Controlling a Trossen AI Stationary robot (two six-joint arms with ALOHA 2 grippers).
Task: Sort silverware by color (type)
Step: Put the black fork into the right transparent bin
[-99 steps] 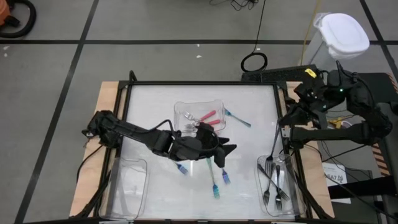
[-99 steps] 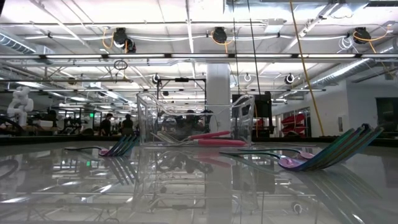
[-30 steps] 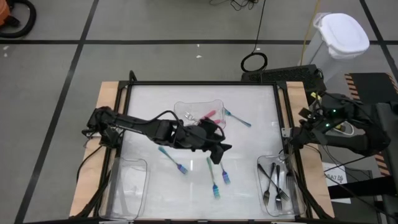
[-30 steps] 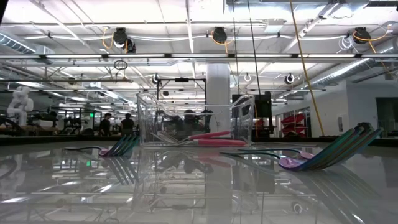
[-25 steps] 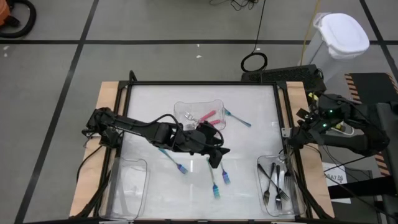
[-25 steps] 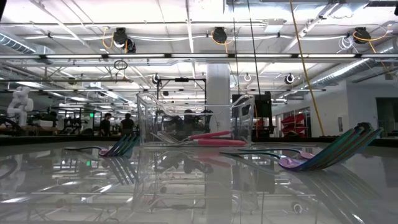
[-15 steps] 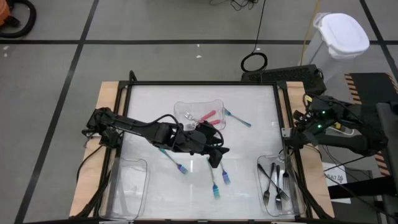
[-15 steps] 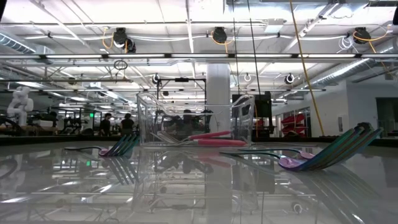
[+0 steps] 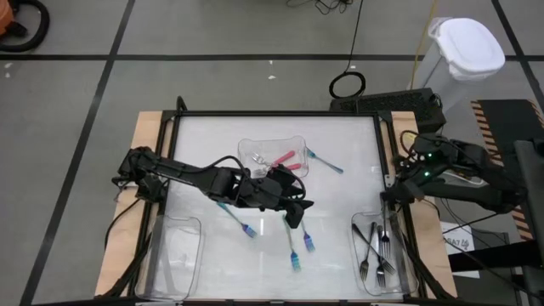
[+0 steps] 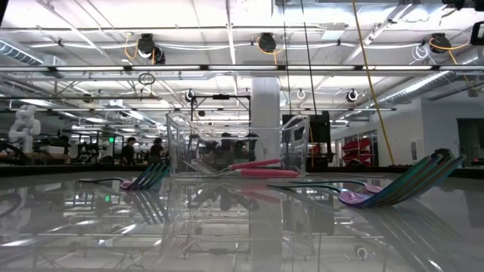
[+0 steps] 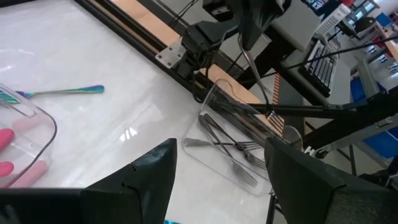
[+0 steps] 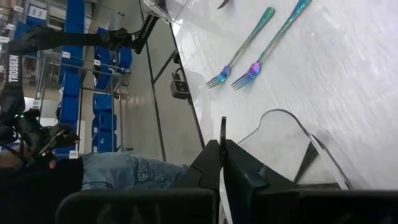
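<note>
High view shows the left gripper [image 9: 295,216] high over the tabletop [image 9: 204,144] centre, jaws spread and empty, above loose teal forks [image 9: 293,246]; pink-handled pieces [image 9: 285,159] lie in the centre tray [image 9: 248,148]; the right gripper [image 9: 384,197], jaws clenched on a grey fork [image 11: 254,68], hangs over the right tray [image 9: 358,255] of grey forks [image 9: 377,248]; these slim utensils look light, stiff, slippery and lie flat, so pinching across the handle mid-length seems best.

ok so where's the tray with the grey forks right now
In the high view, the clear tray of grey forks sits at the table's near right corner, just below the right gripper.
</note>
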